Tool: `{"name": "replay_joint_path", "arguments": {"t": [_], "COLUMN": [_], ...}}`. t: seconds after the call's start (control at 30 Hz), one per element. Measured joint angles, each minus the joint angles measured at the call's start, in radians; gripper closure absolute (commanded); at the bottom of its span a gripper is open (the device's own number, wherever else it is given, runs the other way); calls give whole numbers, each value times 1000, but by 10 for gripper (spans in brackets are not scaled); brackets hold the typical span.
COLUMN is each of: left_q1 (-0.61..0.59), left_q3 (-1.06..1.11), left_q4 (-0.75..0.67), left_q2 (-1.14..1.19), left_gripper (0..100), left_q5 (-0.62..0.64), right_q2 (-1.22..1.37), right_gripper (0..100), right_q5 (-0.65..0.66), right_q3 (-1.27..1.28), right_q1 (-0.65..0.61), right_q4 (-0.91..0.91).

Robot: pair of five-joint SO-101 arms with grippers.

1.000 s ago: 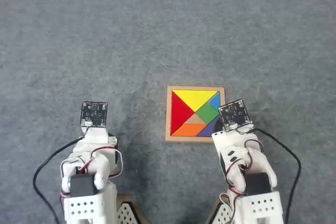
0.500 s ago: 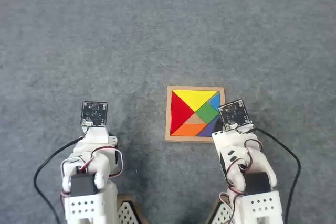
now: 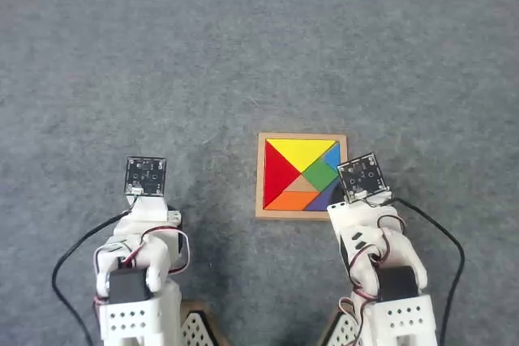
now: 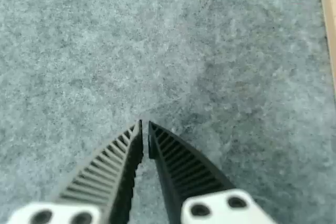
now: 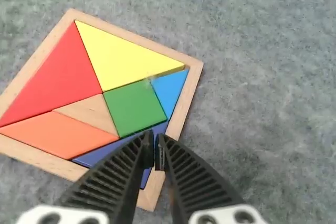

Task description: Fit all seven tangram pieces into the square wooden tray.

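Observation:
The square wooden tray (image 3: 261, 176) lies at the table's middle with the tangram pieces flat inside: yellow (image 3: 302, 152), red (image 3: 278, 174), green (image 3: 321, 173), tan, orange (image 3: 290, 199), light blue and dark blue. In the right wrist view the tray (image 5: 192, 85) holds the same pieces, with the green square (image 5: 135, 107) at its centre. My right gripper (image 5: 154, 141) is shut and empty, its tips over the dark blue piece (image 5: 113, 150) at the tray's near corner. My left gripper (image 4: 145, 127) is shut and empty over bare felt, left of the tray edge (image 4: 329, 22).
Grey felt (image 3: 162, 79) covers the whole table. The left arm (image 3: 142, 232) sits at the near left and the right arm (image 3: 369, 232) at the near right, its wrist overlapping the tray's near right corner. A pale wall strip runs along the far edge.

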Motion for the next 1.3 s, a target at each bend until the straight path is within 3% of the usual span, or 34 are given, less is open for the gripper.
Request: {"name": "replay_joint_path", "arguments": {"t": [0.43, 1.3], "left_q1": [0, 0], "left_q3": [0, 0], "left_q4": [0, 0], "left_q2": [0, 0], "left_gripper": [982, 982], "left_q5": [0, 0], "right_q2": [0, 3], "right_gripper": [990, 990], "right_q5": [0, 0], "right_q3": [0, 2], "right_q1": [72, 74], "right_q4": [-5, -6]}}
